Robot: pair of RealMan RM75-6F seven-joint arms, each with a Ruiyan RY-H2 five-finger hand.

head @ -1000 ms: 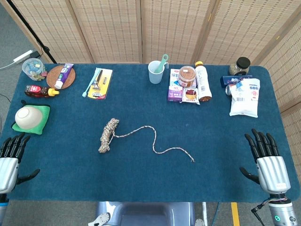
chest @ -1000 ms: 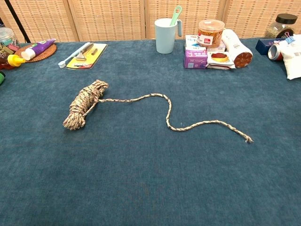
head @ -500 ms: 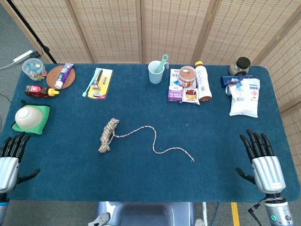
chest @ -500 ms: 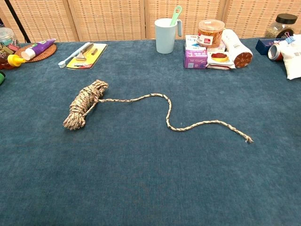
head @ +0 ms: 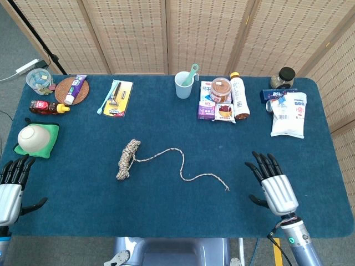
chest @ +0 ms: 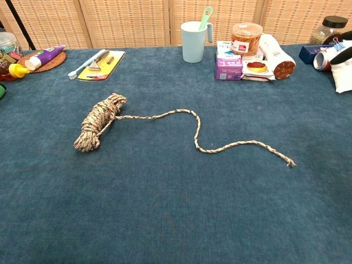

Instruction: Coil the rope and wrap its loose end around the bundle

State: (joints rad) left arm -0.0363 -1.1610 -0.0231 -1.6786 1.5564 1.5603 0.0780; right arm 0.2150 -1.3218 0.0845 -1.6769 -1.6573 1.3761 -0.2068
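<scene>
A mottled rope lies on the blue table point(head: 166, 221). Its coiled bundle point(head: 127, 159) point(chest: 99, 121) rests left of centre. The loose end point(head: 191, 166) point(chest: 220, 137) snakes right from the bundle and stops at a frayed tip point(head: 227, 189) point(chest: 290, 162). My right hand point(head: 272, 184) hovers open, fingers spread, a short way right of the tip, touching nothing. Over the front left corner my left hand point(head: 12, 185) is open too, far from the rope. Only my right fingertips show in the chest view, at its right edge.
Along the back stand a cup with a spoon point(head: 184, 84), snack boxes and a jar point(head: 216, 100), a bottle point(head: 239, 97), a white bag point(head: 289, 114) and a razor pack point(head: 118, 97). A bowl on a green cloth point(head: 35, 138) sits left.
My right hand has moved left and inward over the table, toward the rope's tip. The left hand and the rope have stayed put.
</scene>
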